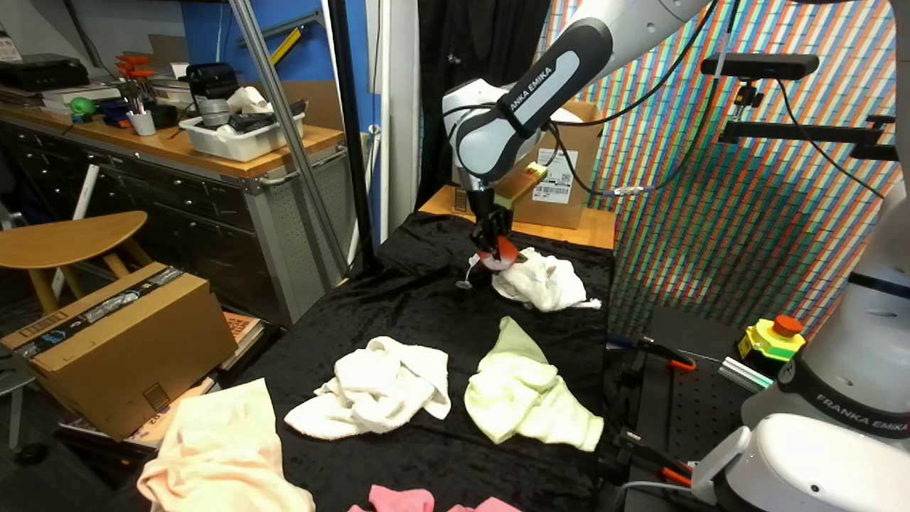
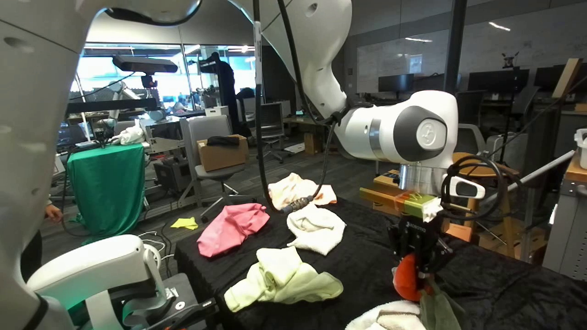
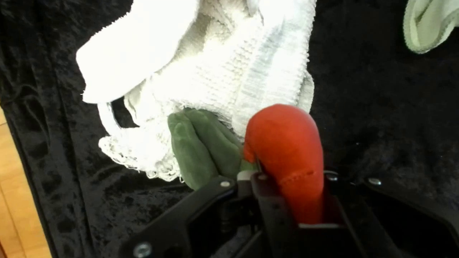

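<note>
In an exterior view, pale capitals on the dark part of the robot arm (image 1: 534, 89) read "ANKA EMIKA" (the start of the first word is hidden), and "FRANKA EMIKA" stands on the black band (image 1: 853, 411) of the robot base (image 1: 828, 355). In an exterior view, small light lettering on the end effector (image 2: 421, 278) looks like "ROBOTIQ", and the grey joint cap (image 2: 429, 134) bears an emblem. A white label (image 1: 553, 176) on a cardboard box (image 1: 565, 215) carries print too small to read.
</note>
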You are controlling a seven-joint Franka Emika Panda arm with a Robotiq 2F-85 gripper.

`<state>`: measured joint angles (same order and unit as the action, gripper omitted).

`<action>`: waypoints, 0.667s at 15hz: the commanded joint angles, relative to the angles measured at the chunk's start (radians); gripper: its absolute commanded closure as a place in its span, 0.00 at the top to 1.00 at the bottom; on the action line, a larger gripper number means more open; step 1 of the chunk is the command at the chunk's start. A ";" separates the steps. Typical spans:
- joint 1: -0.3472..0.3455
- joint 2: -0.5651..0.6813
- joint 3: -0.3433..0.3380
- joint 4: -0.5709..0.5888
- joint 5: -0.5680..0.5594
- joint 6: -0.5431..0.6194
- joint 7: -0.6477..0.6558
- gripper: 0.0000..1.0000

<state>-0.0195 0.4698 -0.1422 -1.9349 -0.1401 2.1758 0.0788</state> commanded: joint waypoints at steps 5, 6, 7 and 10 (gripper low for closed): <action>-0.012 0.070 0.003 0.011 -0.015 0.090 0.020 0.12; -0.013 0.076 0.002 0.012 -0.016 0.091 0.019 0.13; -0.014 0.077 0.002 0.010 -0.016 0.090 0.016 0.17; -0.018 0.075 0.003 0.009 -0.012 0.090 0.012 0.51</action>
<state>-0.0268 0.5471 -0.1424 -1.9328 -0.1401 2.2569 0.0856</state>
